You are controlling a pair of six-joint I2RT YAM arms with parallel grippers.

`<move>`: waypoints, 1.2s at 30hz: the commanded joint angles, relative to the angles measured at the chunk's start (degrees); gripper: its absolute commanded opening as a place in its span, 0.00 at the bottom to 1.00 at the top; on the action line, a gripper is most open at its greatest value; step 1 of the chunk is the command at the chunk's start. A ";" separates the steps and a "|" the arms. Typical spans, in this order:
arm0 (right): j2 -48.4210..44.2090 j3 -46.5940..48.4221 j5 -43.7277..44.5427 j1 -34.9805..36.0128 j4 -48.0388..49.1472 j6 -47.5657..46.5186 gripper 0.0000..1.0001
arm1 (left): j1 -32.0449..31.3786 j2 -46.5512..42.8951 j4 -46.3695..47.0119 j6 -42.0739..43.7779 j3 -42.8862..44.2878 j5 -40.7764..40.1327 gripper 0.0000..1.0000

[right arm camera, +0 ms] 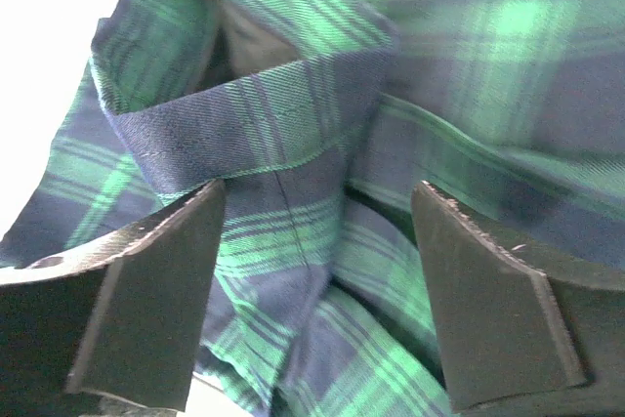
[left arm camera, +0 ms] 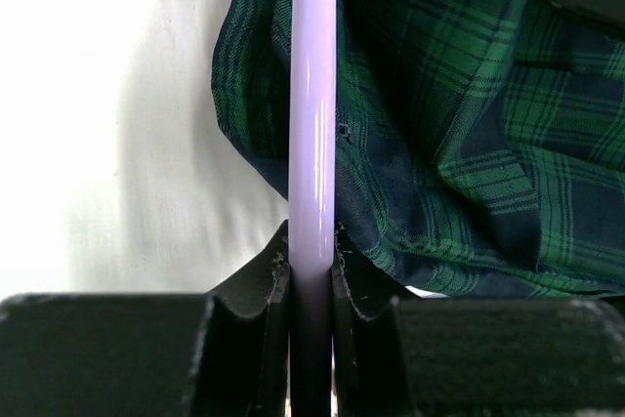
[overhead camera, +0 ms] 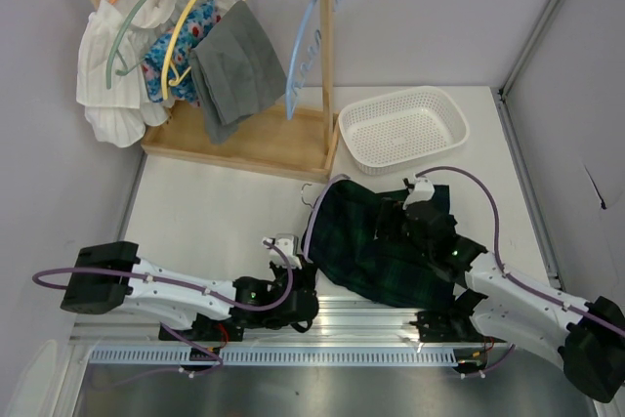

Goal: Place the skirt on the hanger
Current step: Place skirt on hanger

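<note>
The left pincer [left arm camera: 312,285] is pressed shut on the hanger [left arm camera: 312,95]. The hanger is a thin, shiny, light purple bar, and it runs straight up from between the two black fingers. In the left wrist view the bar lies over the left edge of the skirt [left arm camera: 469,144]. I cannot tell if any of the bar goes inside the cloth.

The right pincer [right arm camera: 317,280] is spread wide. Its two black fingers [right arm camera: 146,310] stand apart, one on each side of a fold of the skirt [right arm camera: 293,134]. They hang over the cloth but do not squeeze it. The thick band at the top of the skirt is bent over just past the fingers.

From above, the skirt [overhead camera: 376,256] is dark green and blue with checks. It lies in a crumpled heap on the white table [overhead camera: 215,212], near the front edge and between the two arms. The left pincer [overhead camera: 296,259] is at the skirt's left side, where the hanger [overhead camera: 314,217] curves up along the cloth. The right pincer [overhead camera: 405,210] is over the middle of the skirt.

Behind the skirt sits a white basket [overhead camera: 444,109] with little holes. To the left of the basket stands a wooden rack [overhead camera: 254,139]. A white top [overhead camera: 112,75], a flowery cloth [overhead camera: 186,46] and a grey cloth [overhead camera: 239,65] hang on it, next to a blue hanger [overhead camera: 303,46] with nothing on it.
</note>
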 commanded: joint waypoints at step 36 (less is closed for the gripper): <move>11.95 3.08 -0.35 22.86 18.90 -11.52 0.39 | 2.41 -4.06 1.84 3.48 2.46 -1.77 0.00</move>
